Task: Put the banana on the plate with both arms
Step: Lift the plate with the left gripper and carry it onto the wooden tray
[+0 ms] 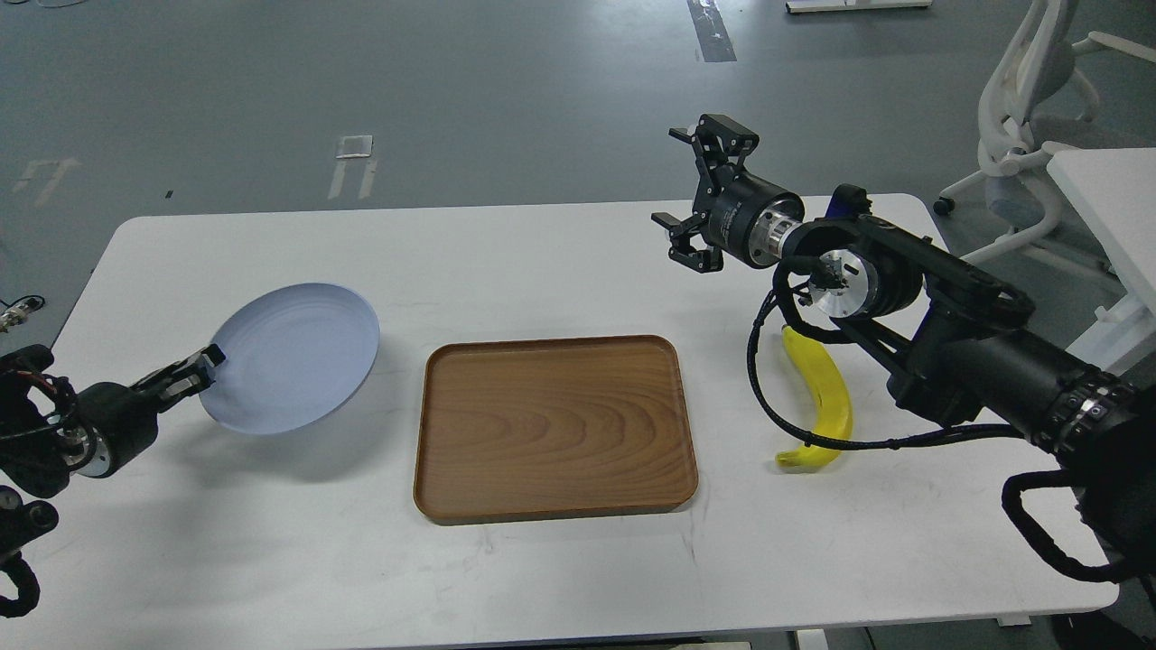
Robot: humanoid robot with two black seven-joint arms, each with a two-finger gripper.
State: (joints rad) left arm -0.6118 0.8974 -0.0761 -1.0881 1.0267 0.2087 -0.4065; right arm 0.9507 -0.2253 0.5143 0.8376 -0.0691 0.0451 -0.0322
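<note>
The pale blue plate [293, 357] is lifted off the white table and tilted, with its shadow below it. My left gripper [200, 368] is shut on the plate's left rim. The yellow banana [824, 397] lies on the table to the right of the wooden tray, partly crossed by my right arm's cable. My right gripper [700, 194] is open and empty, held above the table behind the tray's far right corner, well above and left of the banana.
A rectangular brown wooden tray [555, 426] sits at the table's middle. A white chair [1039, 117] and a white table edge [1111, 199] stand off to the right. My right arm [957, 352] reaches over the table's right side.
</note>
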